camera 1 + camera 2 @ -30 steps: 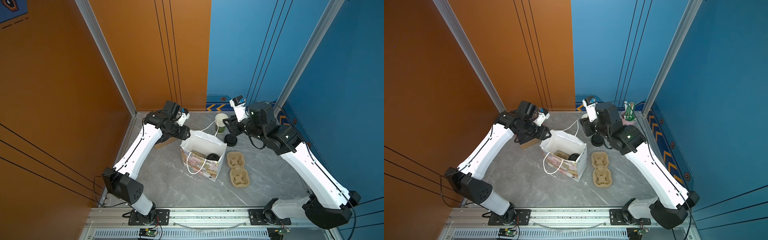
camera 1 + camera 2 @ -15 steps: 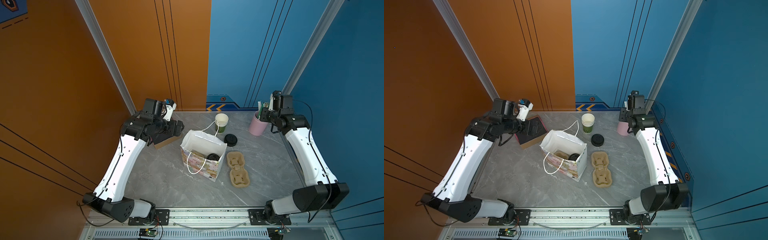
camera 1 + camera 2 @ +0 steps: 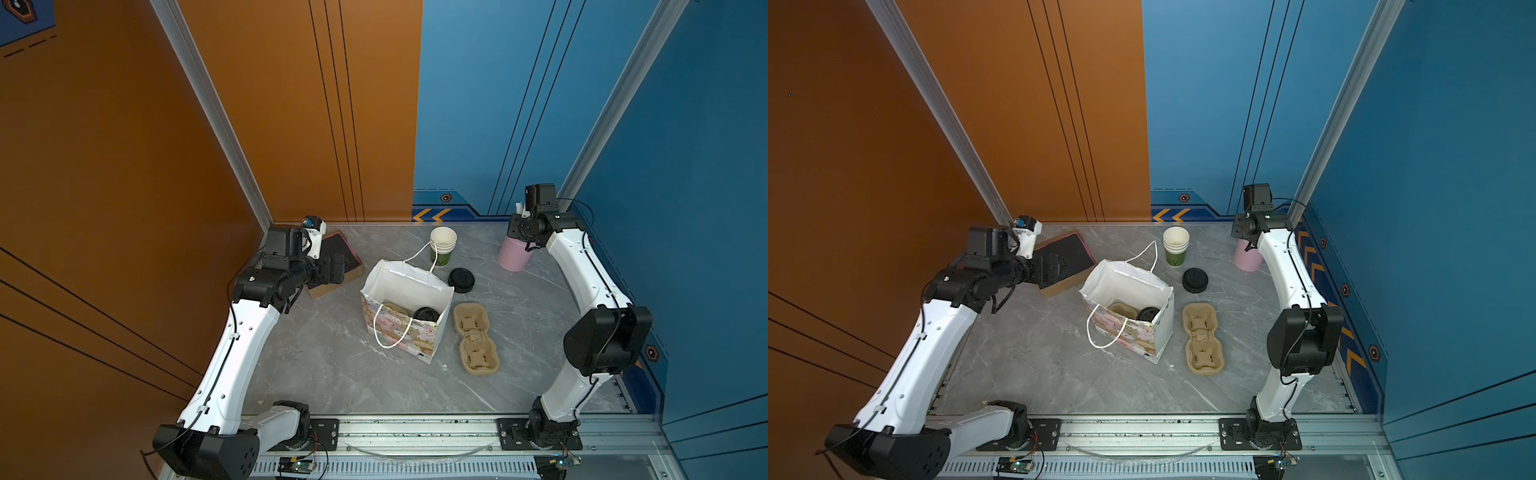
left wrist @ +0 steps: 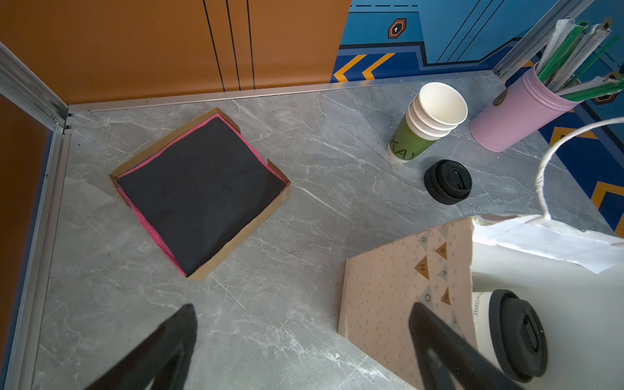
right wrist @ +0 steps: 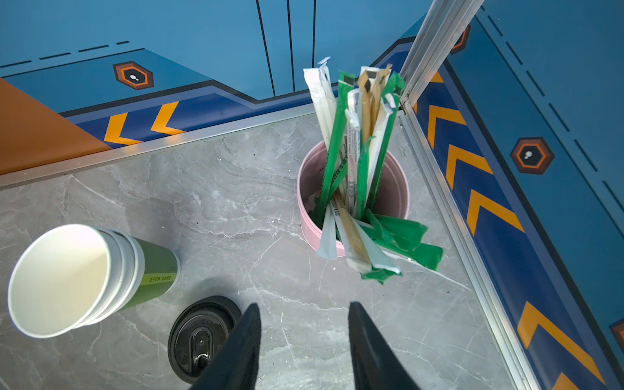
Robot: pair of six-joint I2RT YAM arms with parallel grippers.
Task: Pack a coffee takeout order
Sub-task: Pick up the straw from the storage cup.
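A whitish cup with a black lid (image 4: 506,334) stands inside the patterned paper bag (image 3: 405,332) in the middle of the table. The black napkin (image 4: 199,192) lies on top of pink ones in a cardboard tray at the back left. My left gripper (image 4: 303,305) hangs open and empty over bare table between tray and bag. White-wrapped straws (image 5: 319,98) stand among green and brown ones in a pink holder (image 5: 395,189) at the back right corner. My right gripper (image 5: 304,304) is open and empty just short of that holder, above it in a top view (image 3: 519,228).
A stack of lidless cups with a green bottom cup (image 3: 442,245) stands behind the bag, with a loose black lid (image 3: 461,280) beside it. Pulp cup carriers (image 3: 476,338) lie right of the bag. Walls close in on the back and both sides.
My left arm drew back from the bag toward the napkin tray and its jaws opened wide. My right arm swung from beside the cup stack to the pink straw holder.
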